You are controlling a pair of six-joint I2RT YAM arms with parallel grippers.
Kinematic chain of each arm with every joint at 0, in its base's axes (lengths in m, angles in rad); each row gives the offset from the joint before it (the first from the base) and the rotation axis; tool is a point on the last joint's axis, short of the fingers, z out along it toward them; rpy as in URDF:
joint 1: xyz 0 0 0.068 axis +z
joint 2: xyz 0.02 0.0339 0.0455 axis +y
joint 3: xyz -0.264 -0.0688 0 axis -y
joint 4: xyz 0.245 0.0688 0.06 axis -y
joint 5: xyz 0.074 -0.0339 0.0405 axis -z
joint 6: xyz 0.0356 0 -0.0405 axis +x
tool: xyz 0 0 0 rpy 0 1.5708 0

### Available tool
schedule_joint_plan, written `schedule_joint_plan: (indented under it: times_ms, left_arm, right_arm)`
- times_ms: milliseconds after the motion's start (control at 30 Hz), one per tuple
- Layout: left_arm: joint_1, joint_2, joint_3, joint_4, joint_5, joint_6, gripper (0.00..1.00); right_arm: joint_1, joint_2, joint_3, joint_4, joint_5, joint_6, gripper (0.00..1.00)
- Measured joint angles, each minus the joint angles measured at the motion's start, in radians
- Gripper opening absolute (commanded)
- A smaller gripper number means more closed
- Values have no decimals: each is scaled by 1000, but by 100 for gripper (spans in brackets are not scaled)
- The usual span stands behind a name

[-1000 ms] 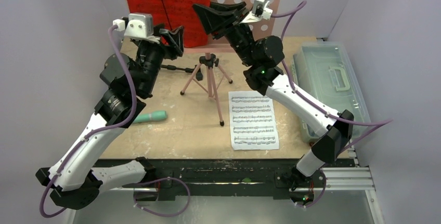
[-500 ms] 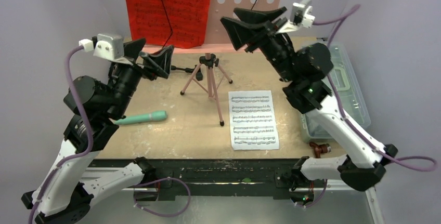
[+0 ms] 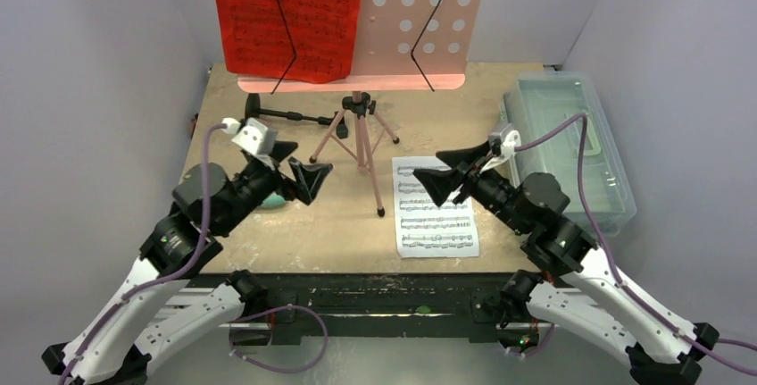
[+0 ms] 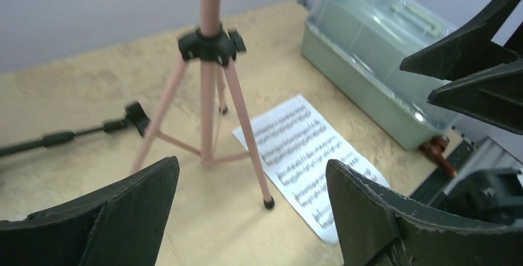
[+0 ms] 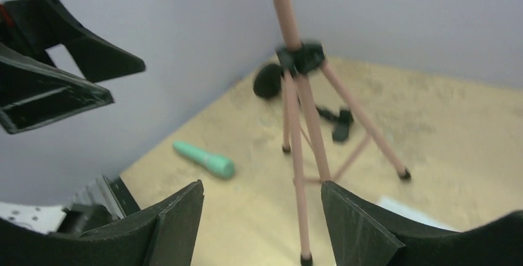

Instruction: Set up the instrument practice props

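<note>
**Both grippers well above the table, one each side of the stand (image 3: 359, 135)**
A bump on a thin leg could have tipped the stand and dropped the red page (image 3: 290, 10). The white page (image 3: 435, 211) lay flat by the right gripper (image 3: 428, 167), so a pinch might have crumpled it. The teal tube (image 5: 203, 159) lay by the left gripper (image 3: 312, 158). Both arms were bent and pointed inward, jaws wide apart, holding nothing.

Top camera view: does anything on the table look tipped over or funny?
Yes. The small black stand lies on its side beside the legs of the pink music stand, instead of standing upright on its round base.
</note>
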Motion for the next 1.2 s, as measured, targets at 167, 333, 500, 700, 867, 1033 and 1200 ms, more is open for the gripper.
schedule_joint_plan:
  times_ms: [167, 333, 500, 700, 867, 1033, 1200]
  left_arm:
    - [0, 1, -187, 29, 65, -116, 89]
    - [0, 21, -321, 84, 117, -249, 89]
    - [0, 56, -430, 185, 202, -382, 80]
    - [-71, 213, -580, 422, 299, -513, 80]
    - [-282, 360, -623, 571, 222, -499, 79]
    - [-343, 609, -623, 840, 182, -449, 79]
    - [-375, 876, -565, 928, 169, -370, 79]
  right_arm:
    - [-1, -15, -177, -89, 149, 140, 86]
    - [-55, 140, -229, -130, 264, 252, 90]
    - [-214, 347, -242, -131, 246, 337, 91]
    - [-326, 435, -270, -140, 204, 381, 93]
    - [-399, 451, -298, -142, 179, 412, 93]
    - [-414, 478, -324, -146, 179, 436, 93]
    - [-420, 505, -331, -165, 202, 448, 93]
